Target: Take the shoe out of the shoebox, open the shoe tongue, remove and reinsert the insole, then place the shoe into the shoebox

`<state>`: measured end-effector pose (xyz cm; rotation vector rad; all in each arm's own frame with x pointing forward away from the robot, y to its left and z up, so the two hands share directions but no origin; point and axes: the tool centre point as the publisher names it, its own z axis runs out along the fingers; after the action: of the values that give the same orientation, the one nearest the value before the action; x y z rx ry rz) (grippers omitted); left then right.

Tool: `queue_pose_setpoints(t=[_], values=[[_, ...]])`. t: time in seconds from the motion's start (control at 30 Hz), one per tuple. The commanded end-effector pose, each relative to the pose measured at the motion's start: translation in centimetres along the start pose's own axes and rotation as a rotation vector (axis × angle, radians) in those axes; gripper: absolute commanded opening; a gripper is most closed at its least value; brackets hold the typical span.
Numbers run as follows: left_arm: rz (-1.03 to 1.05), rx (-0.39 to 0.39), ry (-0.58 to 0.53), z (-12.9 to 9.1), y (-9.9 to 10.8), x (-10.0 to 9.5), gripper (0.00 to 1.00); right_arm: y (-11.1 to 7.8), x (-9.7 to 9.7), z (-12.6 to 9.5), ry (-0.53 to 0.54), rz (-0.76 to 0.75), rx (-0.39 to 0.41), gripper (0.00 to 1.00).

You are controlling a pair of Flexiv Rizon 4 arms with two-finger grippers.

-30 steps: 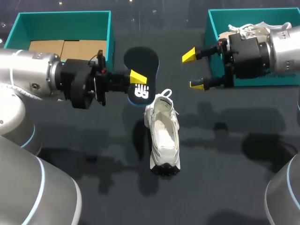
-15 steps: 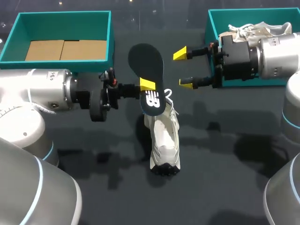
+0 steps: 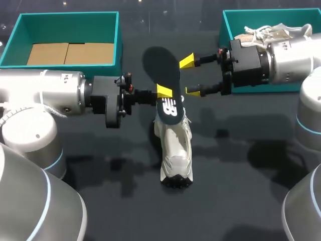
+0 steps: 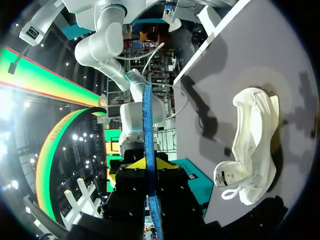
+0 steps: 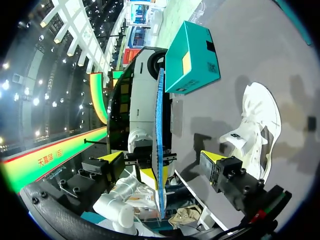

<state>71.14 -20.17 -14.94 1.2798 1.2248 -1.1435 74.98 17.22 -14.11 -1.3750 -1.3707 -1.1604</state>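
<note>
The dark bench (image 3: 241,191) shows on both sides of the white shoe (image 3: 174,150), which lies lengthwise at lower centre. Above it the left arm reaches in level from the left edge. Its left claw (image 3: 162,92) is clamped on the dark insole (image 3: 161,68), whose lower end overlaps the shoe's upper end. The right claw (image 3: 189,76), fingers spread, hangs just right of the insole. A left shoebox (image 3: 118,45) and a right shoebox (image 3: 224,30), both teal, fill the upper corners.

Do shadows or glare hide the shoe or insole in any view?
Head view: soft shadows fall on the table beside the shoe, hiding nothing; the dark insole barely stands off the table. Wrist views: shoe evenly lit, shadows beside it.
</note>
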Motion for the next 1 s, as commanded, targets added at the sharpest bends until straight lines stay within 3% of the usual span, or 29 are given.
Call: queue_pose_setpoints(t=[0.03,0.13,0.23,0.33,0.37,0.77,0.93,1.0], values=[[0.003,0.008,-0.005,1.2,0.7,0.6,0.0,-0.2,-0.3,1.2,0.02,-0.02,-0.009,1.0],[0.006,0.011,-0.008,1.5,0.5,0.6,0.0,-0.3,-0.3,1.8,0.02,-0.035,0.01,0.96],[0.014,0.008,-0.005,1.7,0.4,0.7,0.0,-0.4,-0.3,2.3,0.013,-0.036,0.028,0.77],[0.015,-0.002,-0.003,1.9,0.5,0.9,0.0,-0.5,-0.4,2.5,0.014,-0.034,0.033,0.66],[0.016,-0.003,-0.003,1.9,0.5,0.9,0.0,-0.6,-0.5,2.6,0.016,-0.034,0.032,0.57],[0.022,-0.009,0.001,2.3,0.1,1.2,0.0,-1.2,-0.8,2.9,0.041,-0.031,0.018,0.4],[0.025,-0.007,-0.002,2.4,-0.1,1.1,0.0,-1.3,-0.9,2.8,0.043,-0.028,0.015,0.26],[0.026,-0.008,-0.004,2.4,-0.1,1.1,0.0,-1.3,-0.9,2.8,0.043,-0.027,0.015,0.16]])
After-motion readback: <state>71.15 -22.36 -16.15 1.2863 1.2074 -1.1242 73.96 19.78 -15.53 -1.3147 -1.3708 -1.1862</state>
